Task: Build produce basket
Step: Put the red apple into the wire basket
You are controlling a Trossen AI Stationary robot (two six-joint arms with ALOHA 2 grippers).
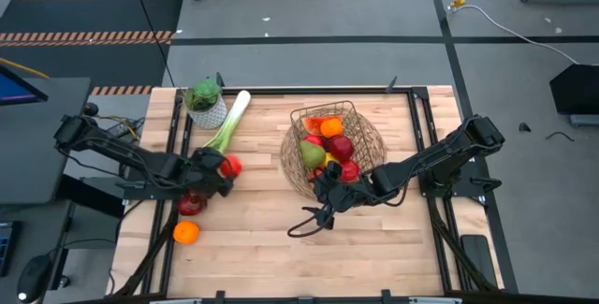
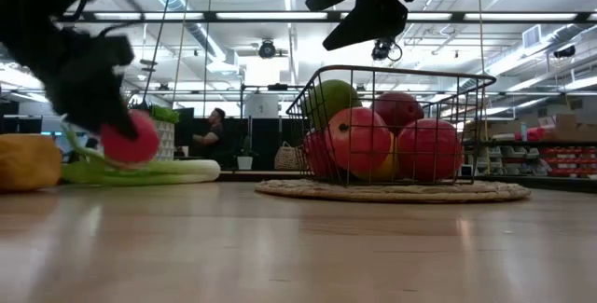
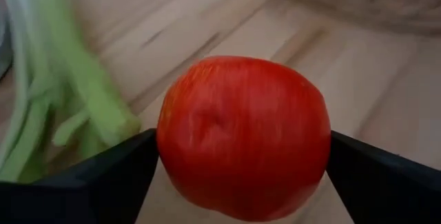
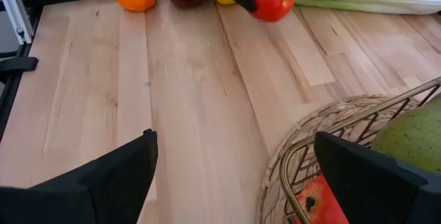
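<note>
1. My left end effector is pinching a red apple above the desk, beside the leek.
2. My right end effector is hovering spread at the basket rim.
3. The basket is holding apples, a green pear and an orange.
4. Another orange is lying on the desk.

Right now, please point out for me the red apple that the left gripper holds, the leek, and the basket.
red apple (image 3: pixel 242 136), left wrist view, middle of its skin.
leek (image 1: pixel 228 121), high view, on its stalk.
basket (image 1: pixel 373 141), high view, on its wire wall.
</note>
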